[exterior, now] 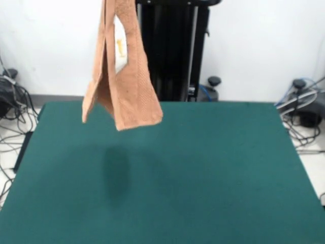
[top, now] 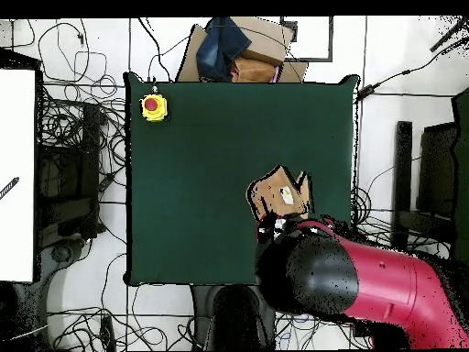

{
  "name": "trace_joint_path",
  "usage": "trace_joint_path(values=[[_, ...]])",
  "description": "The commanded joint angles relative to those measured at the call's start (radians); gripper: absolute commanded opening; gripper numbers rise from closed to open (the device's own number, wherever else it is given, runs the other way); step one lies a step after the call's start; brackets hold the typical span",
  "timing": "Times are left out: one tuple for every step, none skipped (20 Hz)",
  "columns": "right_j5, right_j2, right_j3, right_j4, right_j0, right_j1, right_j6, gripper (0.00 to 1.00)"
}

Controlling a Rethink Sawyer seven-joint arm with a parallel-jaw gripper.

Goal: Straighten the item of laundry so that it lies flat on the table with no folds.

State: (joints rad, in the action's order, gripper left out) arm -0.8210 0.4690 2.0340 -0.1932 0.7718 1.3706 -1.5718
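I have the towel (exterior: 123, 76) hanging in mid-air over the green table (exterior: 213, 168), its lower hem clear of the felt and a soft shadow pooled on the surface beneath it. In the front view it hangs at about 11 o'clock from the table's centre, running off the top edge of the picture, so the pincer that holds it is out of sight there. It hangs doubled over itself in long vertical folds, with a white label showing between the layers and the woven band near the bottom edge.

From overhead, the towel (top: 279, 194) shows as a small bunched shape at about 4 o'clock from the table's middle, well in from the rim nearest the arm (top: 366, 284). The arm's red and black bulk covers the wrist, but my pincer is closed, gripping the cloth's top.

A yellow box with a red button (top: 153, 107) sits at the 10 o'clock corner, well apart from the cloth.

The risk, as I read it: lowered straight down, the folded layers would stack and crease. Even well in from the rim, a drag toward that side could trail the hem off the table.
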Motion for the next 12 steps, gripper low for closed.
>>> trace_joint_path(values=[[0.187, 0.034, 0.134, -0.082, -0.015, -0.151, 0.057, 0.00], [0.235, 0.032, 0.120, -0.127, -0.020, -0.202, 0.049, 0.00], [0.284, 0.022, 0.096, -0.176, -0.031, -0.259, 0.036, 0.00], [0.334, 0.000, 0.072, -0.221, -0.047, -0.310, 0.009, 0.00], [0.374, -0.025, 0.047, -0.257, -0.065, -0.356, -0.021, 0.00], [0.408, -0.043, 0.022, -0.286, -0.078, -0.400, -0.038, 0.00], [0.442, -0.057, 0.000, -0.311, -0.087, -0.437, -0.049, 0.00], [0.473, -0.072, -0.016, -0.334, -0.099, -0.461, -0.065, 0.00], [0.484, -0.078, -0.022, -0.343, -0.103, -0.470, -0.075, 0.00], [0.481, -0.076, -0.015, -0.337, -0.099, -0.465, -0.080, 0.00], [0.475, -0.073, -0.004, -0.327, -0.093, -0.454, -0.086, 0.00], [0.465, -0.071, 0.012, -0.317, -0.090, -0.433, -0.090, 0.00]])
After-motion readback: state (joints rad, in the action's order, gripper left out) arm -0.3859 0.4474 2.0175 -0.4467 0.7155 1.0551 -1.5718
